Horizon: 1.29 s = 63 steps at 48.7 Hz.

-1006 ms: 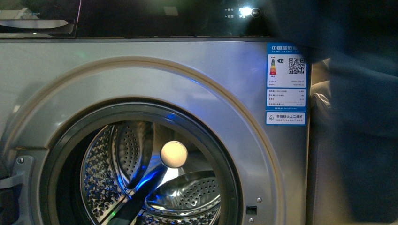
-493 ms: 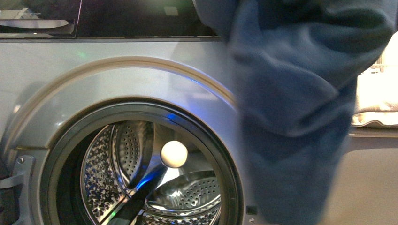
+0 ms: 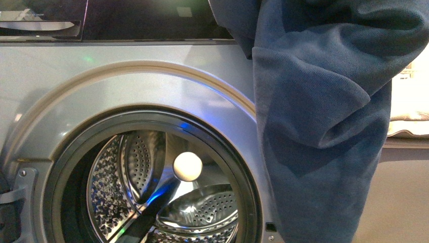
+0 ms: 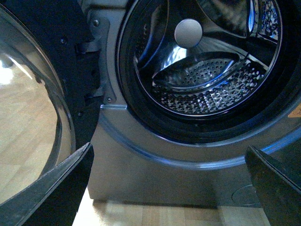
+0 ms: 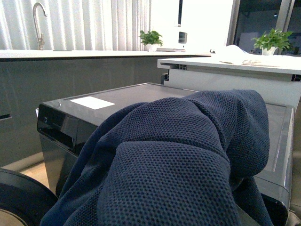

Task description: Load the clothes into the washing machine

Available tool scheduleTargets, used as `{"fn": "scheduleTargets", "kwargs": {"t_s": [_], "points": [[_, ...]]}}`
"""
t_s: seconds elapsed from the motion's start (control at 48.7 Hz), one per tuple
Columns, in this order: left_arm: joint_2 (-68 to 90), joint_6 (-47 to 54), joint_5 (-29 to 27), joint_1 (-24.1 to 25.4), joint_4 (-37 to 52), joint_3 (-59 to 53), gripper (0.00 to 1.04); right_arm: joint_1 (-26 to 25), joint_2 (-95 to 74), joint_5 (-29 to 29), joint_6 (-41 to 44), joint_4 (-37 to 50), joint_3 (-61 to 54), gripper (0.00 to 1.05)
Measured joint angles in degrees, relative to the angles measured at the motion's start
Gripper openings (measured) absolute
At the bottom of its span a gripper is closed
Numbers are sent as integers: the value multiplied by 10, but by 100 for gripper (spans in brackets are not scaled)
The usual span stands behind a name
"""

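The dark teal-blue clothes (image 3: 324, 111) hang limp in the front view, right of the porthole, covering the washing machine's right side. The silver-grey washing machine (image 3: 126, 81) has its round porthole open, with the perforated steel drum (image 3: 197, 212) showing. My right gripper is hidden under the clothes (image 5: 178, 160), shut on them, above the machine's top (image 5: 136, 94). My left gripper (image 4: 169, 188) is open and empty, low in front of the machine's front (image 4: 155, 165), below the drum (image 4: 207, 84). Its dark fingers (image 4: 61, 188) stand wide apart.
The open glass door (image 4: 33, 117) stands beside the left gripper. Wooden floor (image 4: 155, 214) lies below the machine. Beige padded fabric (image 3: 410, 111) lies to the right of the machine. A counter with a tap (image 5: 40, 23) and plants (image 5: 150, 37) stands behind.
The clothes have swung left across the front view, covering the energy label and the machine's right side, and have settled there. The machine has not moved.
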<state>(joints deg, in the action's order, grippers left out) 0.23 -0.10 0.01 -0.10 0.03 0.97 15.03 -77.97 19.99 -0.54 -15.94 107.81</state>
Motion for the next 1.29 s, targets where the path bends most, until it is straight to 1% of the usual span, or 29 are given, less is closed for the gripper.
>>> {"fn": "scheduleTargets", "kwargs": {"t_s": [0.226,0.246,0.288,0.329,0.37,0.431,0.555,0.657,0.698,0.76,0.821,0.904,1.027,1.109,1.294], "points": [[0,0,0,0,0,0,98,0,0,0,0,0,0,11],[5,-7,26,11,2,0,98,0,0,0,0,0,0,11],[34,-23,115,47,30,4,98,0,0,0,1,0,0,11],[78,-32,177,82,67,17,98,0,0,-1,1,0,0,11],[108,-35,205,99,94,31,98,0,0,0,2,0,0,11],[145,-39,230,111,125,58,98,0,0,0,2,0,0,11],[224,-34,258,107,177,128,98,0,0,-2,2,0,0,11],[292,-29,272,83,210,200,98,0,0,-2,2,0,0,11],[323,-20,278,62,220,240,98,0,0,-2,2,0,0,11],[363,0,305,26,231,293,98,0,0,-2,2,0,0,11],[400,5,320,-2,237,339,98,0,0,-2,2,0,0,11],[437,5,321,-29,248,384,98,0,0,-2,2,0,0,11],[499,17,317,-83,243,462,98,0,0,-2,2,0,0,11],[534,27,321,-120,223,506,98,0,0,-2,2,0,0,11],[595,19,353,-169,201,568,98,0,0,-2,2,0,0,11]]}}
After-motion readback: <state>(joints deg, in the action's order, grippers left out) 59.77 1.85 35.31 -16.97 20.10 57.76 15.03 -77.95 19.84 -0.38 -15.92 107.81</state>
